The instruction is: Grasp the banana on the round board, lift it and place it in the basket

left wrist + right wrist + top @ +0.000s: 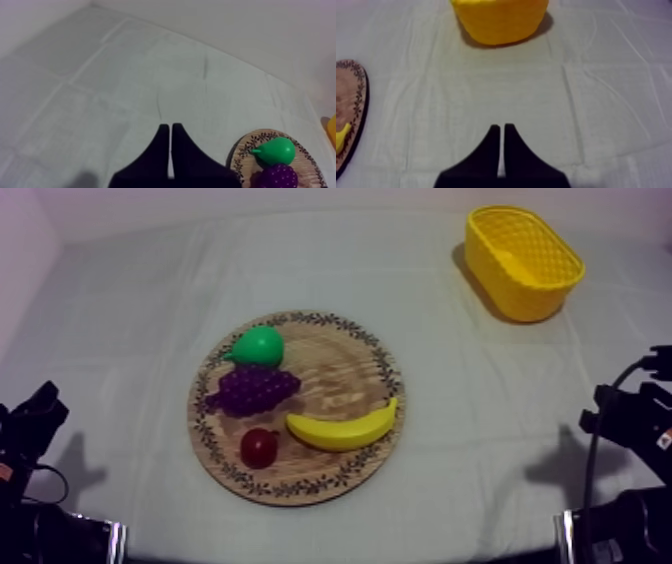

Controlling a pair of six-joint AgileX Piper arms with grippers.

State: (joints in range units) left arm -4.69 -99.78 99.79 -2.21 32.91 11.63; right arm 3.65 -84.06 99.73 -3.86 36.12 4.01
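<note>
1. The banana [343, 431] lies flat on the wooden board [340, 373], on its near right part. It is just beside the small red fruit [260, 447], which is at its left, and I cannot tell if they touch.
2. Its long axis runs from left to right across the tabletop. The right end turns up a little toward the far side, so the curve opens to the far side.
3. The right hand [501, 127] is closed on nothing: its two fingers lie together as a narrow wedge over the bare cloth. From this hand the banana lies to the left, where one yellow end shows at the edge of the board. The yellow basket [520, 293] stands on the far side of this hand.
4. The left hand [170, 129] is also closed and holds nothing. The pear [258, 346] and the bunch of grapes [255, 388] occupy the left half of the board, so they lie between this hand and the banana.
5. I judge that the right arm is the better one for the move. It is nearer to the banana, and the basket is at the far right, on the same side and well apart from the board.
6. The pick probably needs the right hand to open, to go left over the board, and to close across the short width of the banana, from near to far, at its middle. Nothing of the task is done yet.
</note>
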